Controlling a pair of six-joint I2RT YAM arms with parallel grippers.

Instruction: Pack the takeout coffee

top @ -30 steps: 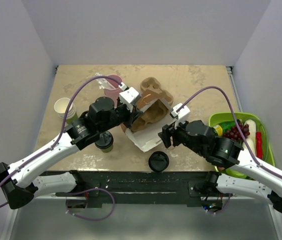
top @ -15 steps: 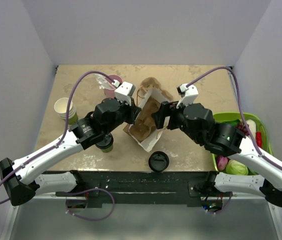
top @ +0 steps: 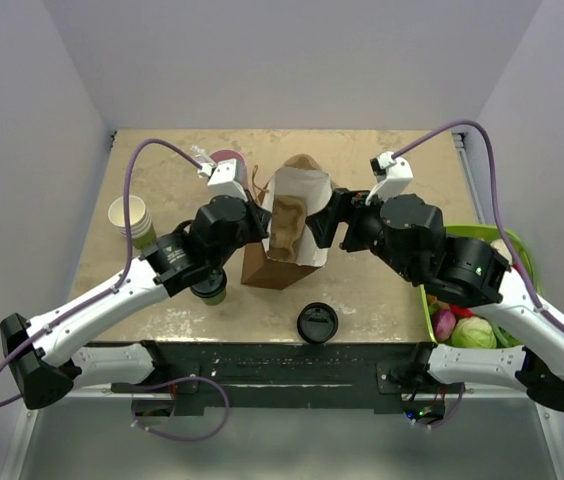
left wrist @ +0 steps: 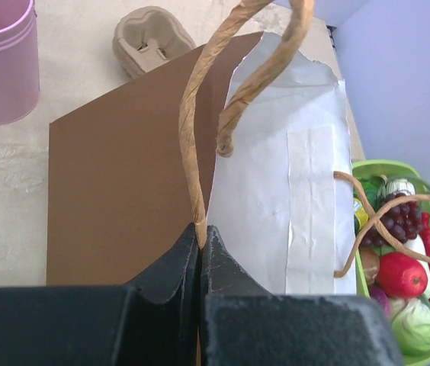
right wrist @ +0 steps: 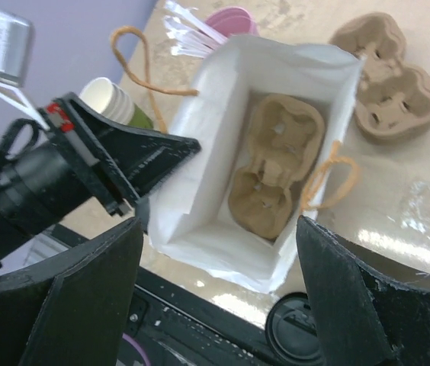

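The takeout coffee (top: pixel 210 289), a short olive-green cup with a black lid, stands on the table, partly hidden under my left arm. A brown paper bag (top: pixel 284 232) stands upright at mid-table, its mouth open. My left gripper (left wrist: pixel 200 230) is shut on the bag's twine handle (left wrist: pixel 192 145), at the bag's left rim (top: pixel 260 216). My right gripper (right wrist: pixel 219 229) hangs open above the bag's white inside (right wrist: pixel 200 191), holding nothing. A pulp cup carrier (right wrist: pixel 276 175) lies in the bottom of the bag.
A loose black lid (top: pixel 317 323) lies near the front edge. Stacked paper cups (top: pixel 132 220) stand at the left and a pink tumbler (top: pixel 227 162) behind my left gripper. A second pulp carrier (right wrist: pixel 386 76) sits behind the bag. A green produce basket (top: pixel 428 301) is at the right.
The bag has gone from lying tilted to standing upright, raised by the handle in my left gripper. My right gripper has swung up from the front to the bag's right side and opened wider.
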